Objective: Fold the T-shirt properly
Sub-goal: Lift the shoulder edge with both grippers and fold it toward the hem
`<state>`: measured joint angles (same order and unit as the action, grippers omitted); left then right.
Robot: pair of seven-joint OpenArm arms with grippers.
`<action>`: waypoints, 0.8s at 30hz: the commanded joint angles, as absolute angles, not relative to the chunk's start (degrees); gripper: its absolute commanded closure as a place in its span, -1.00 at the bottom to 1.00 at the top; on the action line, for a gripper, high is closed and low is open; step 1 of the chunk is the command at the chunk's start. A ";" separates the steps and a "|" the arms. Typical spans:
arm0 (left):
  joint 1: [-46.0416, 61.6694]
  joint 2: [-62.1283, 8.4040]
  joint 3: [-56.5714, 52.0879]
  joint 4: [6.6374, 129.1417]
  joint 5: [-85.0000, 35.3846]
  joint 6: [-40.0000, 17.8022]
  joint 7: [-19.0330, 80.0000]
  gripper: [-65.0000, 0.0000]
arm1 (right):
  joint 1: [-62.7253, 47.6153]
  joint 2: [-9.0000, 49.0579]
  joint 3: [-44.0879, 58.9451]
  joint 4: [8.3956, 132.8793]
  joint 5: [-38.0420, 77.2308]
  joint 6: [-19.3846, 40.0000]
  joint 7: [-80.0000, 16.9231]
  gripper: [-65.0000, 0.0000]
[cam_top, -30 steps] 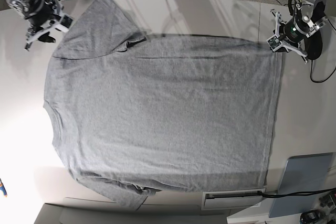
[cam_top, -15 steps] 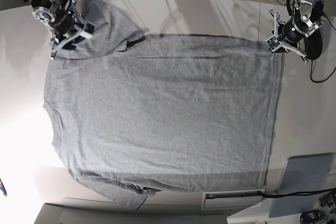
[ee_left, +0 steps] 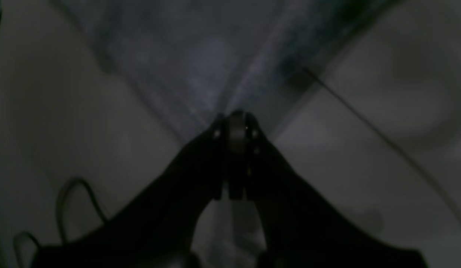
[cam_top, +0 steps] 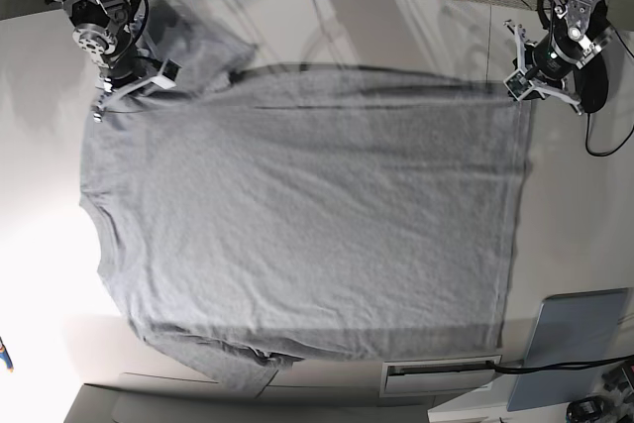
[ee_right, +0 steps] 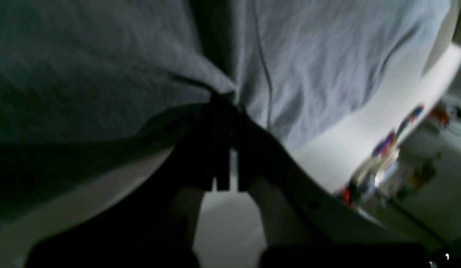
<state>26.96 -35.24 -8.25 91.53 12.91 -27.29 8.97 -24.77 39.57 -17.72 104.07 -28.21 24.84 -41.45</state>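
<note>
T-shirt (cam_top: pixel 297 215), large heather-grey cotton, lies flat, plain side up, across the pale bench (cam_top: pixel 575 205). Soft, limp, light; likely sags between holds, so corners and seams suit best. Right gripper (cam_top: pixel 134 81), 10 o'clock, jaws closed on the sleeve-shoulder cloth. Left gripper (cam_top: pixel 522 84), 2 o'clock, jaws closed on the hem corner. Grey panel (cam_top: pixel 575 339) at 4 o'clock lies clear.

The spread heather-grey cotton T-shirt (cam_top: pixel 297 215) covers most of the pale tabletop (cam_top: pixel 580 215); bare strips remain along both side edges. A flat grey panel (cam_top: pixel 573 342) lies near one corner.
</note>
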 commanded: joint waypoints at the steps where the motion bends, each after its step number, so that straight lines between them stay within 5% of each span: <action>1: 28.62 -35.81 -7.90 91.85 13.80 -29.08 15.29 1.00 | -25.85 41.52 -17.43 106.06 -28.34 24.51 -42.50 1.00; 11: 40.21 -36.51 -11.27 101.06 10.66 -26.52 22.06 1.00 | -39.18 48.36 -17.41 116.81 -28.34 18.61 -47.97 1.00; 24: 53.52 -36.51 -20.97 110.21 3.97 -29.82 21.85 1.00 | -55.83 48.56 -17.41 123.13 -36.64 7.99 -49.95 1.00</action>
<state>52.88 -35.73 -20.29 109.45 3.81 -30.30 22.26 -55.40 47.77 -17.76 122.28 -35.79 8.49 -49.23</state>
